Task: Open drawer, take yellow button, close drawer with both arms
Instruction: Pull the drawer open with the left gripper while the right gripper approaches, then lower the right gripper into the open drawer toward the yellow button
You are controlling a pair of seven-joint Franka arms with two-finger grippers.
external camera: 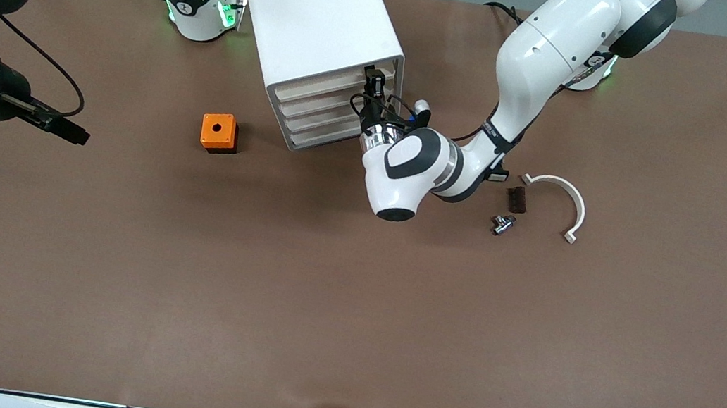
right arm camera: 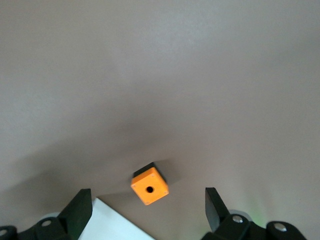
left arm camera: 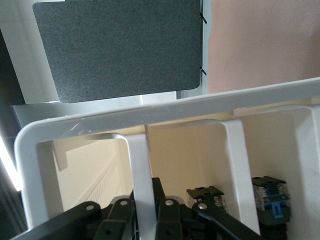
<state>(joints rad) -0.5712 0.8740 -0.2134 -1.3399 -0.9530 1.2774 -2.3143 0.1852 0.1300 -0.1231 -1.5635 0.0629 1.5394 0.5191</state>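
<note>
**Left end effector at the cabinet face, drawer not yet drawn out**

While the right end effector (right arm camera: 147, 212) moves with its fingers wide apart over bare counter (external camera: 348, 316) at the right arm's end, the left end effector (external camera: 373, 84) is pressed up to the front of the white cabinet (external camera: 323, 13), at the upper drawer (external camera: 322, 90) of the stack. Its wrist view shows the fingers (left arm camera: 120, 215) set either side of a thin white rib of the drawer front, but whether they pinch it I cannot tell. No button can be made out for certain; dark blue-and-black parts (left arm camera: 270, 202) sit inside the cabinet near the fingers.

The drawer looks like light, stiff plastic, likely to slide easily; the rib or lip on its front is the place to hold, and a straight pull along the cabinet's axis should keep it from jamming or dragging the cabinet. The button, being tiny and smooth-capped, would probably slip, so its body is the better hold.

Toward the front camera the counter is open. The orange cube (external camera: 219, 132) sits near the cabinet toward the right arm's end; a curved white piece (external camera: 567, 197), a dark block (external camera: 517, 198) and a small metal part (external camera: 501, 223) lie close by the left arm's elbow.
</note>
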